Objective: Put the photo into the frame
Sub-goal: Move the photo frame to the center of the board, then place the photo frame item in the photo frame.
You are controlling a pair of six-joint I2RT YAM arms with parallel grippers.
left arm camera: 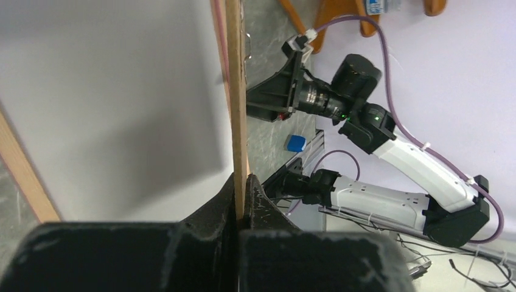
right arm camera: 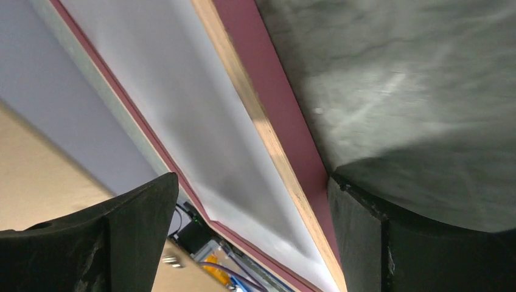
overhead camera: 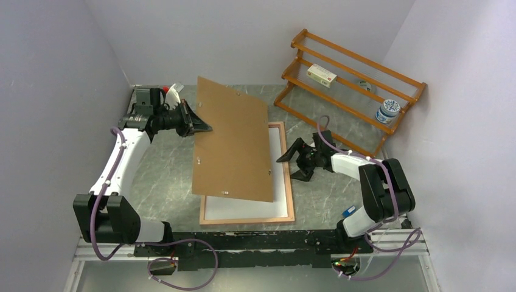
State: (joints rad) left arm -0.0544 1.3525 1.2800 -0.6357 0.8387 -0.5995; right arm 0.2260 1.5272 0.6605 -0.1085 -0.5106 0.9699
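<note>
Meanwhile, the left gripper pinched the brown board above the frame, while the right gripper gaped empty beside it.

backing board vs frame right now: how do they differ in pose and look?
Pose: the backing board is raised and tilted, pinched at its left edge by the left gripper; the frame lies flat on the table. Look: board plain brown; frame a thin wood-coloured rim around white. Both are large thin rectangles of similar size.
</note>
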